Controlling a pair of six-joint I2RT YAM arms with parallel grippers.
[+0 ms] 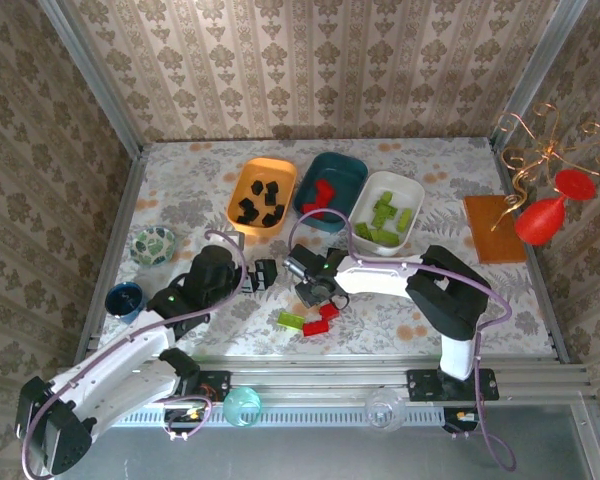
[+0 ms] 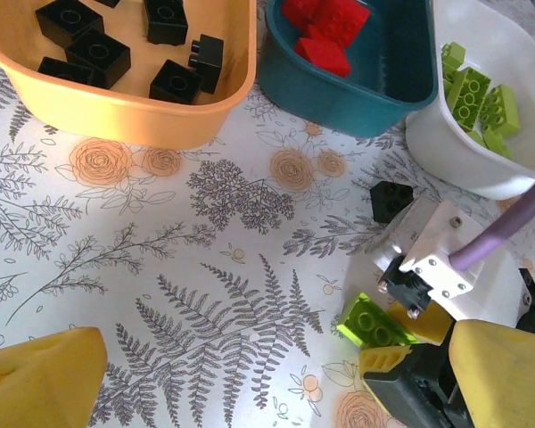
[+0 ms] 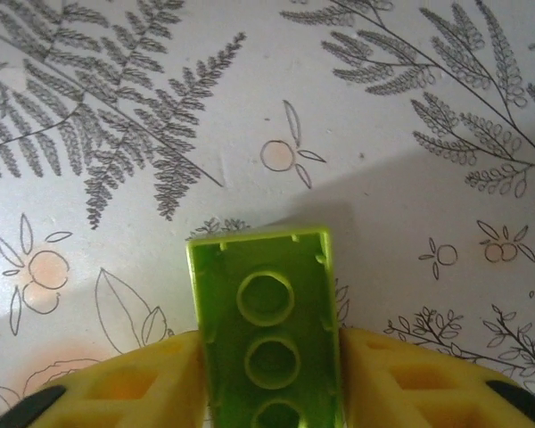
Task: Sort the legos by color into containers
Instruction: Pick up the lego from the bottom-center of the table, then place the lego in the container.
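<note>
My right gripper (image 3: 269, 379) is closing on a translucent lime-green lego (image 3: 267, 321), lying on the patterned table with its hollow underside facing the camera. The left wrist view shows that same lego (image 2: 374, 323) at the right gripper (image 2: 406, 312). My left gripper (image 1: 261, 275) stands open just left of it, its yellow fingers (image 2: 40, 379) wide apart with nothing between them. At the back, the orange tub (image 1: 242, 185) holds black legos, the teal tub (image 1: 352, 172) red ones, the white tub (image 1: 410, 195) green ones. A green lego (image 1: 291, 320) and two red legos (image 1: 318, 326) lie near the front.
A black lego (image 2: 391, 200) lies on the table before the teal tub. A patterned glass bowl (image 1: 154, 245) and a blue cup (image 1: 126, 298) stand at the left. At the right are an orange board (image 1: 493, 228) and a red ornament (image 1: 545, 215).
</note>
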